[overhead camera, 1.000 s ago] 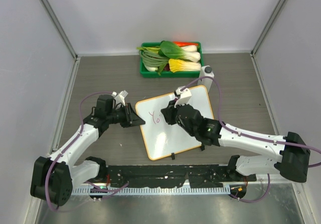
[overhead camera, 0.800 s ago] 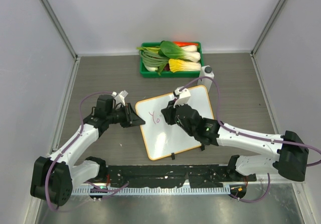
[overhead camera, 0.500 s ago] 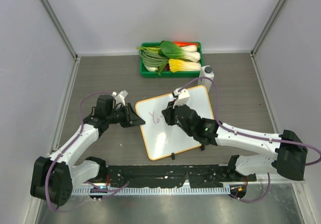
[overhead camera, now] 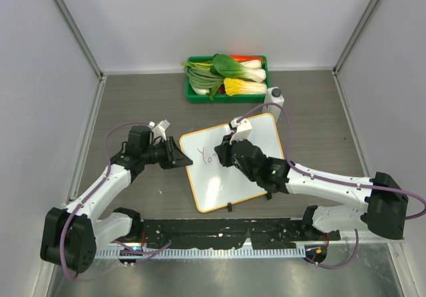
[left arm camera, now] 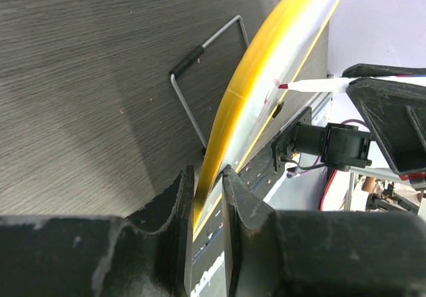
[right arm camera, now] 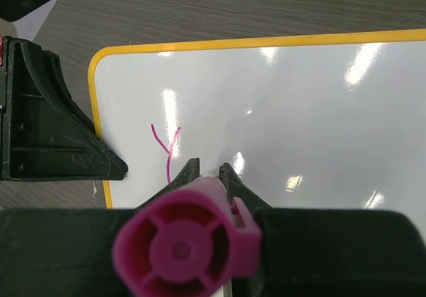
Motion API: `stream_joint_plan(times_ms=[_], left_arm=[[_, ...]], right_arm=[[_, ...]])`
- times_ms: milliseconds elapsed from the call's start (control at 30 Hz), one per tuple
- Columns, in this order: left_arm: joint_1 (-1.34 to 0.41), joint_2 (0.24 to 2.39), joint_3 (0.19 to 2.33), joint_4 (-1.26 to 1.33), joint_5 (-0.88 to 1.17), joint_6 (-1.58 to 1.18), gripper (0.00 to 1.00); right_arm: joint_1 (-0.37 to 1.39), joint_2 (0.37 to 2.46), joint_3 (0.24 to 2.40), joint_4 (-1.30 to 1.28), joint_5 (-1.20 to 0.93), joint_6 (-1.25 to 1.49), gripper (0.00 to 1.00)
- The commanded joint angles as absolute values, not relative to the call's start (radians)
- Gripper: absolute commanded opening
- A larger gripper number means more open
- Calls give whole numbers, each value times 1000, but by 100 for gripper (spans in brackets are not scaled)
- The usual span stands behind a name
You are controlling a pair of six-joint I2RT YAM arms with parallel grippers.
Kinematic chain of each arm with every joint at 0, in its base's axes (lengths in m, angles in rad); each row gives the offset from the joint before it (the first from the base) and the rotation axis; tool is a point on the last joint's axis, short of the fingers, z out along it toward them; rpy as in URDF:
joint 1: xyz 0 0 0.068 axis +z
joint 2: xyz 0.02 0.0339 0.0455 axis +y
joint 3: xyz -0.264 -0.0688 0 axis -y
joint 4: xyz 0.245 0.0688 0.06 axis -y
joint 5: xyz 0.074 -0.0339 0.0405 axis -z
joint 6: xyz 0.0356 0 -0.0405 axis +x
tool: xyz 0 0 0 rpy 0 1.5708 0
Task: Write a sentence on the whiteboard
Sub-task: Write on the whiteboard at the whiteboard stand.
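The whiteboard (overhead camera: 219, 170) with an orange rim lies tilted in the middle of the table, and also shows in the right wrist view (right arm camera: 299, 110). My left gripper (overhead camera: 174, 157) is shut on its left rim (left arm camera: 233, 110). My right gripper (overhead camera: 224, 154) is shut on a pink marker (right arm camera: 183, 247), tip down on the board's upper left part. The sentence (overhead camera: 208, 155) stands as a few pink strokes; a "Y" (right arm camera: 166, 147) shows in the right wrist view, the rest is hidden behind the marker.
A green tray (overhead camera: 226, 77) of vegetables stands at the back. A small white cylinder (overhead camera: 275, 94) stands right of it. The board's wire stand (left arm camera: 200, 90) rests on the table. The arm bases sit along the near edge.
My right gripper has shifted slightly left with the marker on the board. The left arm and the board have not moved.
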State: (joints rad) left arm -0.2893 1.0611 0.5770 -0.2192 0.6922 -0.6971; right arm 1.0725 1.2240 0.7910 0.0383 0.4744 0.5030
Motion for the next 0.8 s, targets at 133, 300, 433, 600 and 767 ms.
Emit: stream_joint_plan(times_ms=[133, 300, 433, 600, 767], left_arm=[[-299, 1062, 594, -218, 690, -690, 5], [-299, 1065, 595, -216, 690, -690, 4], [-301, 1065, 594, -216, 690, -690, 4], [-301, 1063, 595, -215, 690, -690, 4], [-301, 1063, 595, -216, 690, -690, 4]], right_arm=[[1068, 1210, 782, 78, 492, 515, 1], [1068, 1201, 776, 77, 503, 509, 1], [1068, 1209, 764, 77, 508, 517, 1], [1068, 1192, 758, 87, 499, 525, 1], [1068, 1172, 755, 87, 497, 523, 1]])
